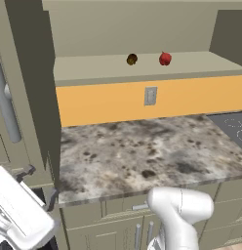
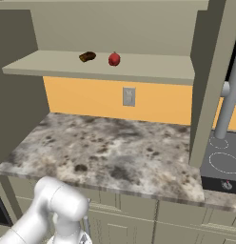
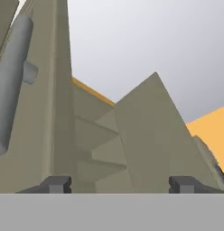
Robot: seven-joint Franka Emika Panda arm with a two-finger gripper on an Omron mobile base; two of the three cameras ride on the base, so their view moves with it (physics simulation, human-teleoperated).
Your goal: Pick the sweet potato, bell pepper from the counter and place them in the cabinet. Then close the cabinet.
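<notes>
The cabinet (image 1: 93, 66) stands open above the counter (image 1: 142, 151). On its lower shelf (image 2: 53, 62) lie the dark brown sweet potato (image 1: 132, 59) (image 2: 87, 56) and, to its right, the red bell pepper (image 1: 165, 59) (image 2: 114, 59), a small gap between them. My gripper (image 1: 39, 185) is low at the left, in front of the counter's left end and below the open left door. Its fingers are apart with nothing between them. In the hand view the gripper (image 3: 120, 185) looks up along that door's edge (image 3: 59, 90) and its silver bar handle (image 3: 12, 85).
The left door's handle (image 1: 6, 102) hangs close above the hand. The right door (image 2: 210, 81) swings out over a black cooktop (image 2: 224, 162). A wall outlet (image 1: 150, 96) sits on the orange backsplash. Drawers and low doors run under the counter.
</notes>
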